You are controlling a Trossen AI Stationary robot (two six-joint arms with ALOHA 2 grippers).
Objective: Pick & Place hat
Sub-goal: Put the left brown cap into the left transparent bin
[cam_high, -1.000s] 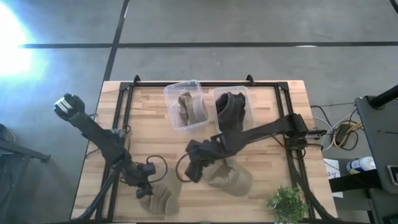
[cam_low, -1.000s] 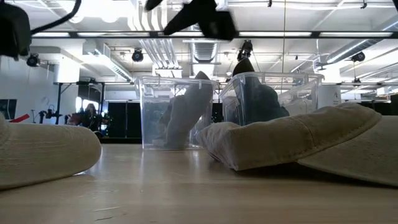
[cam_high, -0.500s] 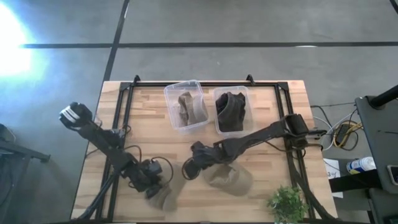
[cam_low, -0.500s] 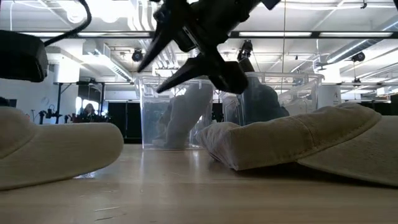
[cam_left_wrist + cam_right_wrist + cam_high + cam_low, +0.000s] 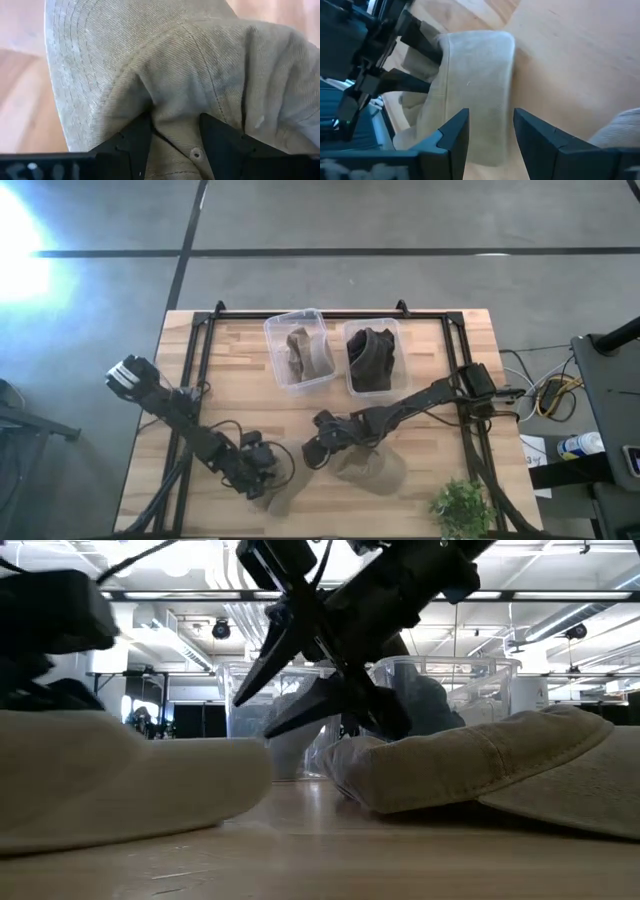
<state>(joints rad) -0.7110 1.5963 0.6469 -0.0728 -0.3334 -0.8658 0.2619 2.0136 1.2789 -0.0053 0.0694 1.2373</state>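
A beige hat (image 5: pixel 279 486) lies near the table's near edge and fills the left wrist view (image 5: pixel 165 75). My left gripper (image 5: pixel 257 470) is part open on it. A second beige hat (image 5: pixel 370 466) rests flat on the table to its right (image 5: pixel 480 770). My right gripper (image 5: pixel 312 452) is open between the two hats, low over the table (image 5: pixel 300 690), its fingers pointing at the first hat (image 5: pixel 470 90). I see it touch nothing. My left gripper (image 5: pixel 175 132) presses its two parted fingers into the hat's crown (image 5: pixel 172 112), close to an eyelet. It comes from the table's left, slanting down. The hat's brim (image 5: pixel 150 790) lies on the table.
Two clear bins stand at the far side: the left one (image 5: pixel 298 350) holds a beige hat, the right one (image 5: pixel 372 357) a dark hat. A small green plant (image 5: pixel 460 506) sits at the near right corner. A black frame rail (image 5: pixel 330 312) runs along the table's edges.
My left gripper has moved toward the table's right, sliding the hat it presses on along the table toward the second hat. My right gripper has come down toward the table between the two hats, staying open.
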